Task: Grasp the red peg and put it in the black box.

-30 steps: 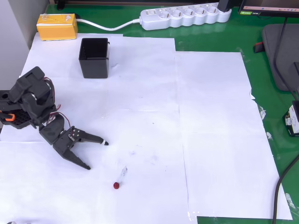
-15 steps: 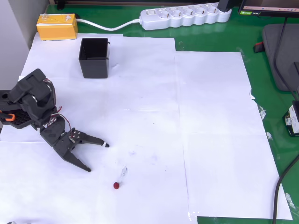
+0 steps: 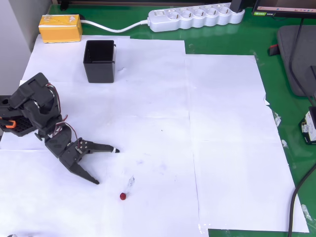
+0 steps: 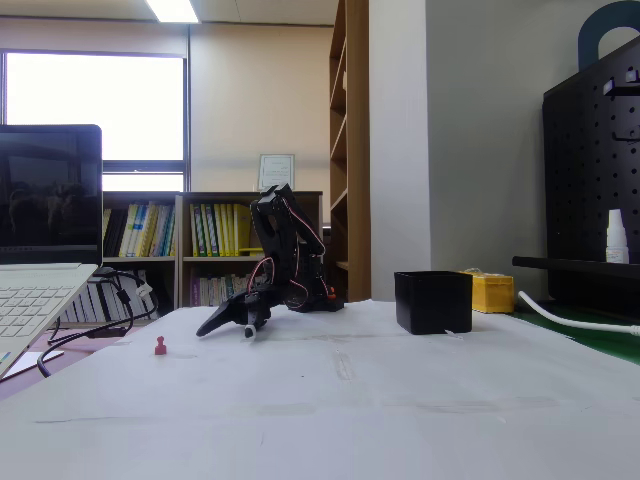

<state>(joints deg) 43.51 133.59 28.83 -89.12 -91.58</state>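
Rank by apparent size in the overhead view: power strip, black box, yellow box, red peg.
1. power strip, longest by far
2. black box and yellow box: footprints look close, and the black box's height adds to its outline, so no ranking between them
3. red peg, tiny

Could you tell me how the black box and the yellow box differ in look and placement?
The black box is square, open-topped and stands on the white paper; the yellow box is rectangular, closed and lower, sitting on the green mat at the paper's edge. Both lie far from the red peg.
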